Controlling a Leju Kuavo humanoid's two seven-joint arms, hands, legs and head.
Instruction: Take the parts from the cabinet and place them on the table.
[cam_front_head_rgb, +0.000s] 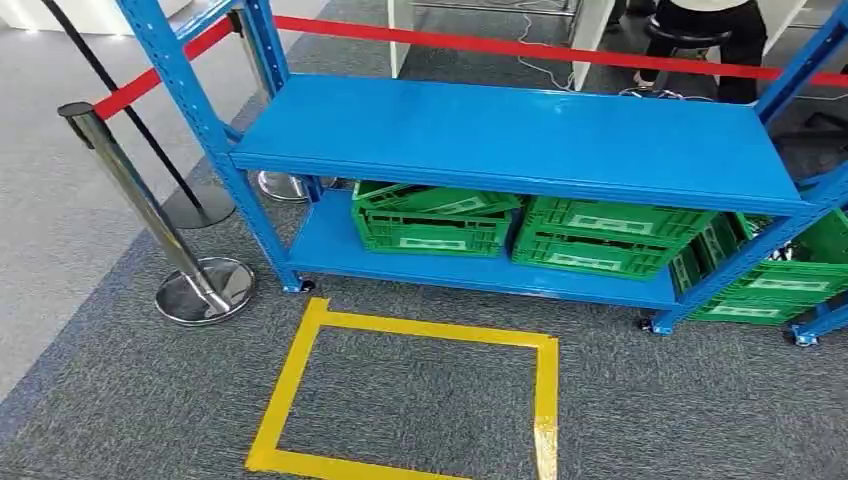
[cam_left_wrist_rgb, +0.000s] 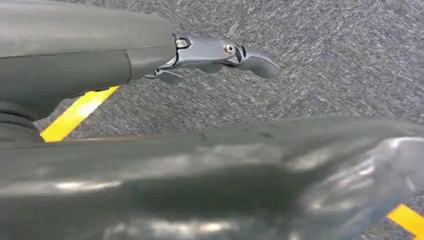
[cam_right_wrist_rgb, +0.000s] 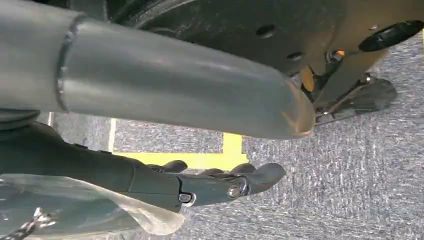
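**Operator:** Two hands, status, nearest first.

**Technician:** Left hand (cam_left_wrist_rgb: 220, 55): hanging over the grey carpet (cam_front_head_rgb: 420, 400), fingers loosely extended, nothing in them. Right hand (cam_right_wrist_rgb: 215, 185): fingers also extended. Nothing in them either.

**Operator:** Beyond the hands?

**Technician:** A yellow tape square (cam_front_head_rgb: 300, 370) is marked on the carpet. Just behind it stands the blue steel shelf rack (cam_front_head_rgb: 520, 135), its upper shelf bare. Three stacks of green slotted plastic crates sit on or beside the lower shelf: left stack (cam_front_head_rgb: 430, 225), middle stack (cam_front_head_rgb: 600, 240), right stack (cam_front_head_rgb: 790, 280). The parts are presumably inside them, but their contents are not legible. A chrome stanchion (cam_front_head_rgb: 130, 190) carrying a red belt (cam_front_head_rgb: 500, 45) stands to the left.

**Operator:** Handling guidance?

**Technician:** Judging by the bag, the parts are probably bagged: light, limp film, slippery, with hard contents that shift. Reaching the low shelf calls for a deep bend.
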